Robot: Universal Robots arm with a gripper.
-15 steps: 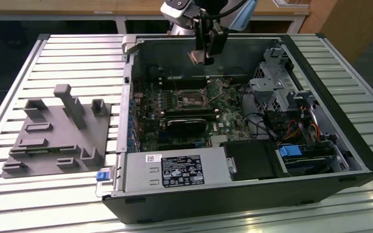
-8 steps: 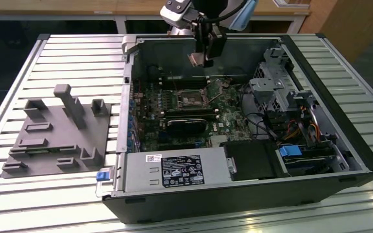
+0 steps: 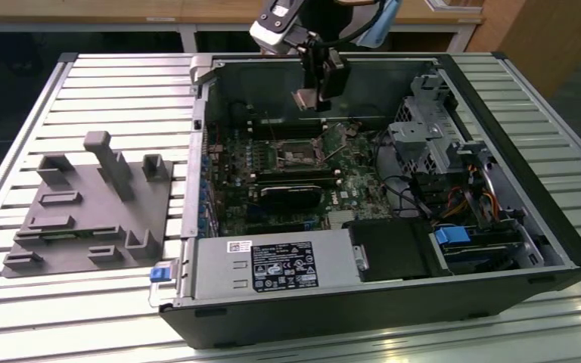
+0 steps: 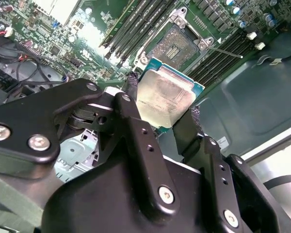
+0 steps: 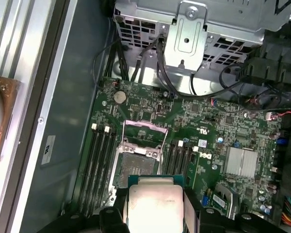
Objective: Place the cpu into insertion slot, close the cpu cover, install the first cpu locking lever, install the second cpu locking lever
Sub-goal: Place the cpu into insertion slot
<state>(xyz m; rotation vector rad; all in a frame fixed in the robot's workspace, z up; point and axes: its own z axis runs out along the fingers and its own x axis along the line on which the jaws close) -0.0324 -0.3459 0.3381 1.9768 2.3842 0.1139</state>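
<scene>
The cpu (image 4: 167, 93) sits clamped inside the pincer (image 4: 162, 100).

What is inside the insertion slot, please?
The insertion slot shows only its bare pin field. The cpu, gripped by the end effector, hides one edge in the first wrist view.

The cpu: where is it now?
In the second wrist view the cpu sits clamped in the gripper, in the air above the motherboard and just short of the insertion slot; in the exterior view it hangs over the open computer case.
</scene>
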